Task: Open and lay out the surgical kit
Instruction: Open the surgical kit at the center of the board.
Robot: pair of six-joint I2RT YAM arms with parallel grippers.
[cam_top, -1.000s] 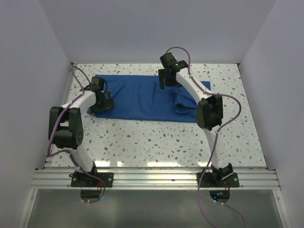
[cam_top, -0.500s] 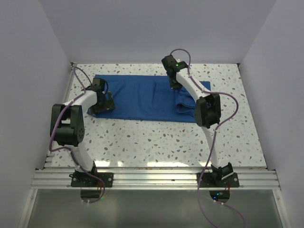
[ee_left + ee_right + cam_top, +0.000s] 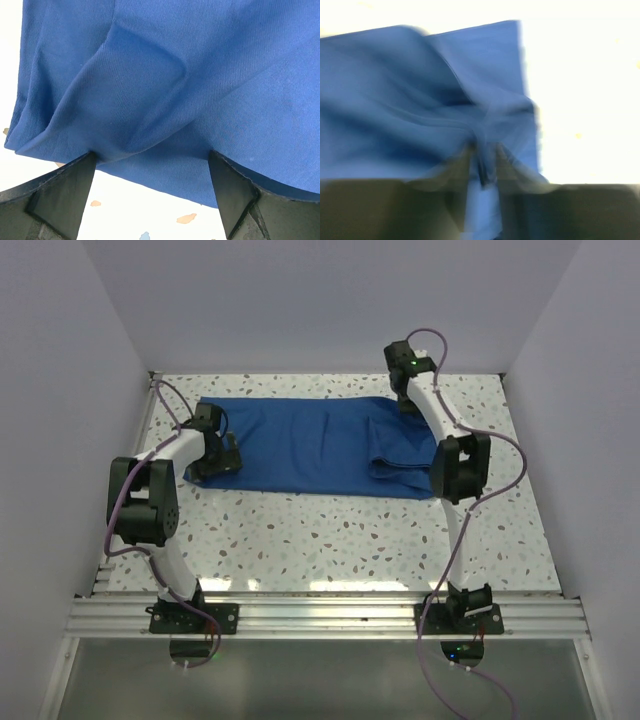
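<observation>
Left wrist: creased twill cloth wrap (image 3: 200,75).

The left arm (image 3: 150,510) is folding sharply at its elbow and leaning toward 1 o'clock. The left gripper (image 3: 216,456) is pointing steeply downward, its fingers (image 3: 62,192) spreading wide apart. The right arm (image 3: 455,470) is stretching far out toward 12 o'clock with its wrist raised and the right gripper (image 3: 407,403) hanging below. Its fingers (image 3: 470,165), badly blurred, are pinching together on the cloth (image 3: 395,100).
</observation>
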